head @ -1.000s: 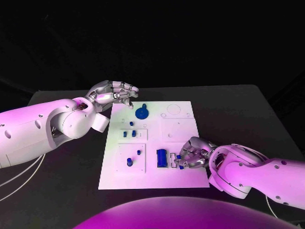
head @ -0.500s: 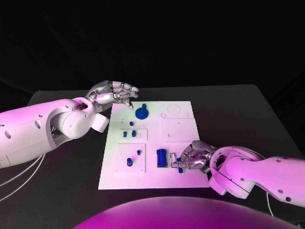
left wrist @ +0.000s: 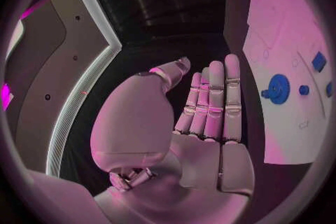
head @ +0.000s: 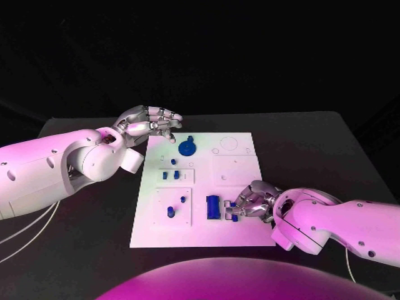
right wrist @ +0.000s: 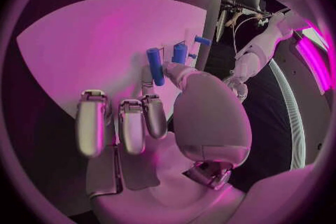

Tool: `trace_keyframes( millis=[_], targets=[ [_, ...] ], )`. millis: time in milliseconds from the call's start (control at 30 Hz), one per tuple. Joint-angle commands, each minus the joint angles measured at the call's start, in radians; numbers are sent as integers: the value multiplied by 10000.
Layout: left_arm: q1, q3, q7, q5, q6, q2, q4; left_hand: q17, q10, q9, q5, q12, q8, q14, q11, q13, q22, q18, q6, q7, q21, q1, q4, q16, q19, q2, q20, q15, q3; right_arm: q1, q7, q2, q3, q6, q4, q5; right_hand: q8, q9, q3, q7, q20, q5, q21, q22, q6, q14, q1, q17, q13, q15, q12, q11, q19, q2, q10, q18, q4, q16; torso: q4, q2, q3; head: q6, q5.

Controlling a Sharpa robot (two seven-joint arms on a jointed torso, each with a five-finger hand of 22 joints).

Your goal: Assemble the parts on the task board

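White task board (head: 236, 234) lying mid-table. Left hand (head: 149, 122) hovering past the board's far left corner, fingers straight and together, nothing held. Right hand (head: 251, 202) low over the near right part, fingers curled down beside a blue block (head: 212, 207); possibly pinching a small blue part (right wrist: 154, 66), but cannot tell. Blue gear (head: 187, 148) seated near the far edge. Risk: curled fingers nudging the block sideways, jamming it out of its slot.
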Motion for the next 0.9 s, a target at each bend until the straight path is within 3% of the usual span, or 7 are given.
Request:
trace_keyframes(
  millis=[33,900],
  targets=[
    [6,6,35,-40,149,2,37,-2,-67,13,-23,37,54,-63,-19,14,-12,126,-50,-14,-38,7,27,50,-3,56,79,25,-51,-3,100,69,-8,22,-33,-63,64,19,-55,-402,-79,23,-29,2130,333,950,4,2099,1695,-34,10,-188,543,80,646,-89,-30,9,-12,9,-9,0,21],
    [8,6,-7,-110,200,-29,51,-6,-81,8,-21,67,90,-75,-20,11,-18,126,-67,-15,-54,-1,52,54,-10,58,83,26,-54,63,29,251,-3,304,-254,-2,100,22,-185,-383,-71,19,-49,2126,320,951,-205,2105,1697,-22,-7,-173,537,79,641,-86,84,11,-21,-4,-5,0,48]
  ],
)
